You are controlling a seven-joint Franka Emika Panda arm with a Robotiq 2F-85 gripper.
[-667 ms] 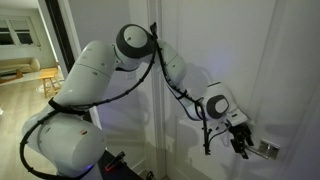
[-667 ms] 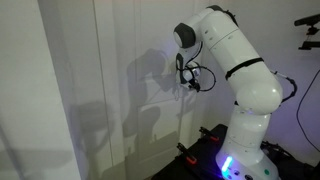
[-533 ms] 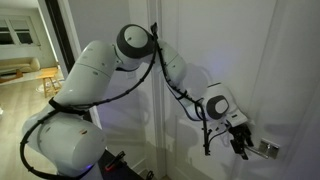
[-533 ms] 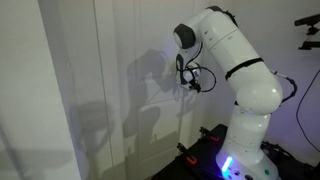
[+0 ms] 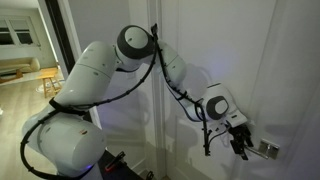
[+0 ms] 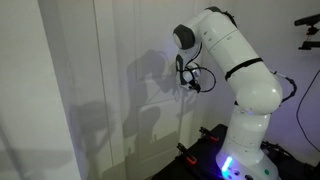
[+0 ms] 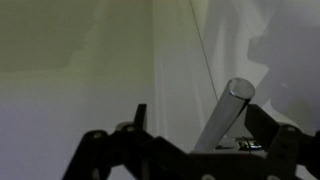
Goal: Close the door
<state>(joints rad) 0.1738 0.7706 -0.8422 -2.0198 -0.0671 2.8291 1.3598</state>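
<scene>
The door is white and panelled, and it fills the right of this exterior view. Its silver lever handle sticks out low on the right. My gripper sits right at the free end of that lever. In the wrist view the handle rises as a grey bar between my gripper's jaws. The fingers stand wide apart and do not press on the bar, so the gripper is open. In an exterior view the door shows as a white wall-like face, and the arm hides the gripper.
A dark door frame and a lit room with a wooden floor lie at the far left. The robot's bulky white base stands near the door. A blue-lit base and a dark stand are on the right.
</scene>
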